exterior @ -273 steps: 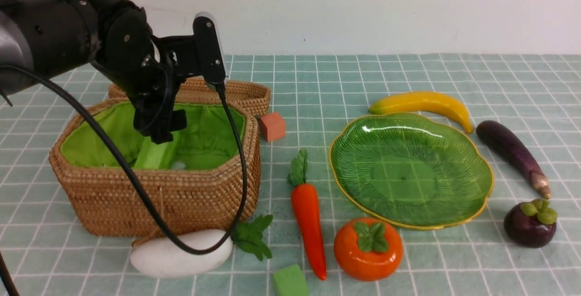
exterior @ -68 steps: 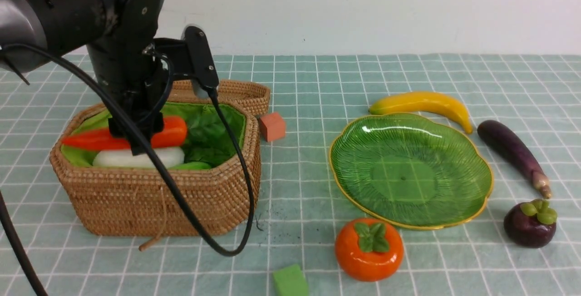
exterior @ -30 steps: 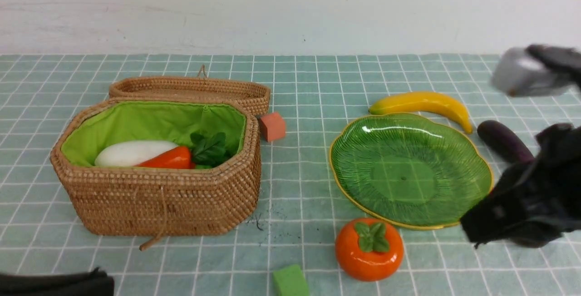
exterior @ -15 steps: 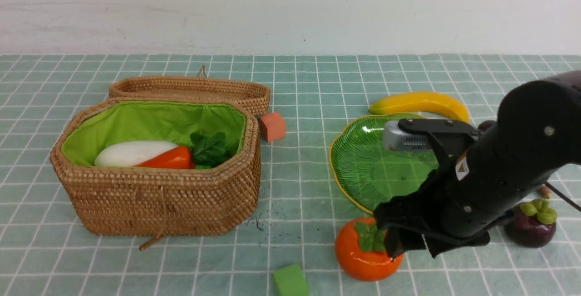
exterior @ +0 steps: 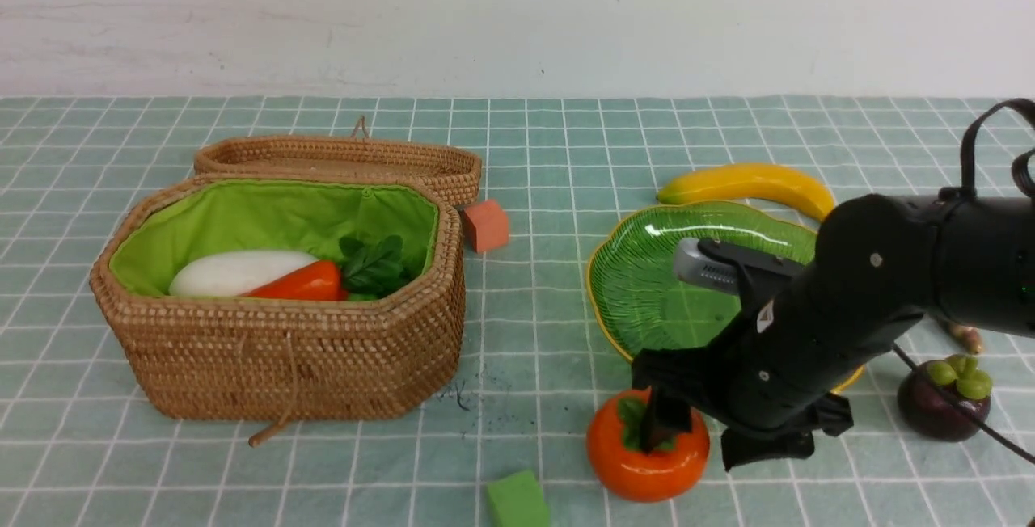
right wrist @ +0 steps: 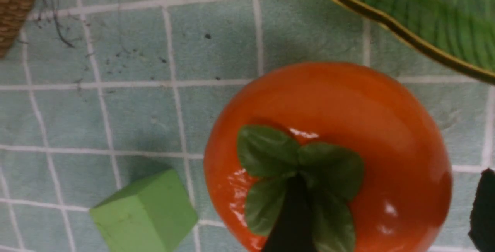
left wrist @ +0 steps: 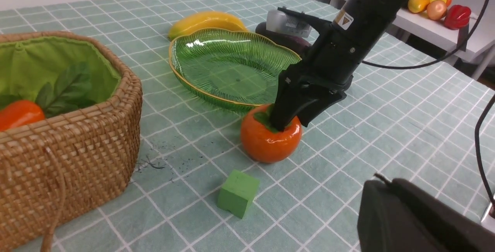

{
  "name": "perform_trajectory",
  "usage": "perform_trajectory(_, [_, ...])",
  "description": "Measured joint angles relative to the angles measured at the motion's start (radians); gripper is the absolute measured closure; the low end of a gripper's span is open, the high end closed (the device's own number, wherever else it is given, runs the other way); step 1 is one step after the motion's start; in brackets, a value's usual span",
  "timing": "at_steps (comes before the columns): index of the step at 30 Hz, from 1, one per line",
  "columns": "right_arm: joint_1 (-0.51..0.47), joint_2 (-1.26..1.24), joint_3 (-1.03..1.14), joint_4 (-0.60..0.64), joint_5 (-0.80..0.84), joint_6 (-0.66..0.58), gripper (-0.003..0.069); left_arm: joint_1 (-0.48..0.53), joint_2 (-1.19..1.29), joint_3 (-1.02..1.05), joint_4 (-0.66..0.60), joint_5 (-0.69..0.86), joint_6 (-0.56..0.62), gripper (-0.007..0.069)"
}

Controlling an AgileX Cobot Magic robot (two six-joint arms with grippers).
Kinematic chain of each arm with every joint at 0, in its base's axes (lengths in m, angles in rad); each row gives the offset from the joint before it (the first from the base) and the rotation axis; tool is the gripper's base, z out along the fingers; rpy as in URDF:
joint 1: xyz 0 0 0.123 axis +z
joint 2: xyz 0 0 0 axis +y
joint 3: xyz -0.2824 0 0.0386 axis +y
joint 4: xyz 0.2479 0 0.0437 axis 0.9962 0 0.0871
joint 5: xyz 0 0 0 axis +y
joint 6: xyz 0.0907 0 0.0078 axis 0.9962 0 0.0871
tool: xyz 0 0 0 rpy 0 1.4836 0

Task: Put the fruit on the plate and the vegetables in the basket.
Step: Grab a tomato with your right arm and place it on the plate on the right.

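"Where are we with the fruit?"

"The persimmon (exterior: 643, 474) is on the desk (exterior: 364, 470), just in front of the plate (exterior: 647, 284). The right tool (exterior: 716, 440) is open: one finger is over the leaves, the other beyond the fruit's right side. It grips nothing. The left tool (left wrist: 402, 205) is closed, with nothing in it that I can see"

"What worries me is that finger over the leaves. Close like this and it could scrape the crown, tip the fruit or send it rolling"

"Yes, the fingers look off centre. I'd lift a little and shift toward the basket (exterior: 283, 357) side, so they straddle it. The skin is glossy and round, so a high grip could slip too"

"And the edges?"

"The rim of the plate is close behind, so a push that way could knock it. The green block (exterior: 519, 501) is near on the basket side, and a wide finger might catch it. The basket stands well apart, so there's more room that way. The mangosteen (exterior: 942, 406) is off to the right, under the tool's hanging cable, which might drag on it"

"Then up first, and over the rim before lowering. Where the desk ends toward us, I can't tell from the front view"
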Motion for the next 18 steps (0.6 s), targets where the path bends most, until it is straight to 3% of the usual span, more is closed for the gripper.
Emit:
perform_trajectory(14, [0.000,0.050,-0.001,0.214,0.001,-0.184,0.0097,0.000,0.000,0.000,0.000,0.000,0.000,0.0638])
perform_trajectory(18, [0.000,0.057,-0.001,0.241,0.006,-0.242,0.0137,0.000,0.000,0.000,-0.001,0.000,0.000,0.0638])
